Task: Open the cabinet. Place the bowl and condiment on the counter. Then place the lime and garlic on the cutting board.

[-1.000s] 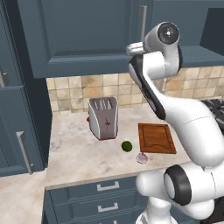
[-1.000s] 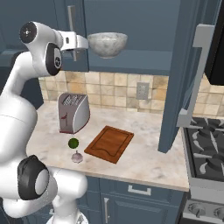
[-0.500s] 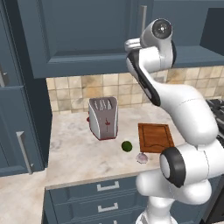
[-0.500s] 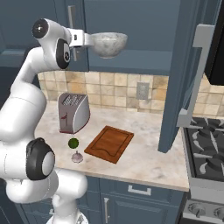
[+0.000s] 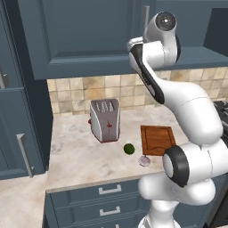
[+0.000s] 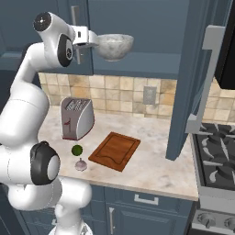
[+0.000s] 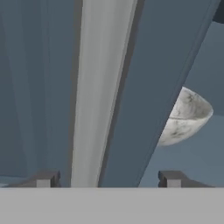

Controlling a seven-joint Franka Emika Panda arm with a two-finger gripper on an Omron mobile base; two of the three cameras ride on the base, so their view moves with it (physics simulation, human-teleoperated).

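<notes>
Straddling the grey bar handle [image 7: 99,87] of the cabinet [image 7: 39,78], the gripper [image 7: 105,178] was seen spread wide; bowl [image 7: 186,116] just beyond.

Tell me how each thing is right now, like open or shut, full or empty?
right cabinet door: swung open.
left cabinet door: shut.
handle: between the pincer's fingertips, not yet squeezed.
pincer: open.
bowl: upright in the cabinet.
cutting board: flat on the counter, bare.
lime: on the counter.
garlic: on the counter.
drawers: shut.
</notes>
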